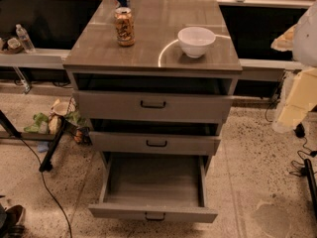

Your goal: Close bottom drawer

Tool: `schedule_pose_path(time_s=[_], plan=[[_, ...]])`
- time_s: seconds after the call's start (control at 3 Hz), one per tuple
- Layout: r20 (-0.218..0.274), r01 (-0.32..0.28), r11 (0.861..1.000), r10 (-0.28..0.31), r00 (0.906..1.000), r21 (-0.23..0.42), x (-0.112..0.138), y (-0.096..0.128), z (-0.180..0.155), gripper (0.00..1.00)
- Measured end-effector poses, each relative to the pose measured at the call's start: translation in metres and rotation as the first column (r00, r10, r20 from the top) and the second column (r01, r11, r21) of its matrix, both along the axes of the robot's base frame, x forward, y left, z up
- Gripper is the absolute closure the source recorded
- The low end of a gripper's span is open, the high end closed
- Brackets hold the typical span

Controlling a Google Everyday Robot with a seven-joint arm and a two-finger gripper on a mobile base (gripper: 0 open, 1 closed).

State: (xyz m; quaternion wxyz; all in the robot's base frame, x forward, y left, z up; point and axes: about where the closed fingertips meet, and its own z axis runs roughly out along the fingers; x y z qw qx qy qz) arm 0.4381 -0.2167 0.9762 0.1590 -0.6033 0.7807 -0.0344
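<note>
Bottom drawer [153, 190] down-left of hand [284, 123]

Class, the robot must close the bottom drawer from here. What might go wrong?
1. The bottom drawer is pulled far out while the arm sits at the right edge, gripper in view: an off-centre push might skew it.
2. A hard shove may jolt the white bowl and the brown can on top.
3. The middle drawer, slightly open just above, might be pushed instead.

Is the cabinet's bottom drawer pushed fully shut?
No, the bottom drawer stands pulled far out with its empty inside showing, while the gripper hangs at the view's right edge, apart from it.
</note>
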Motion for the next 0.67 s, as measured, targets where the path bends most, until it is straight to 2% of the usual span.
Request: schedule_pose_path(time_s=[0.33,0.67], plan=[[0.000,0.000,1.000,0.000,1.0000,0.000,0.000,0.000,0.000,0.00],[-0.005,-0.011,0.999,0.011,0.9999,0.033,-0.001,0.009,-0.028,0.00]])
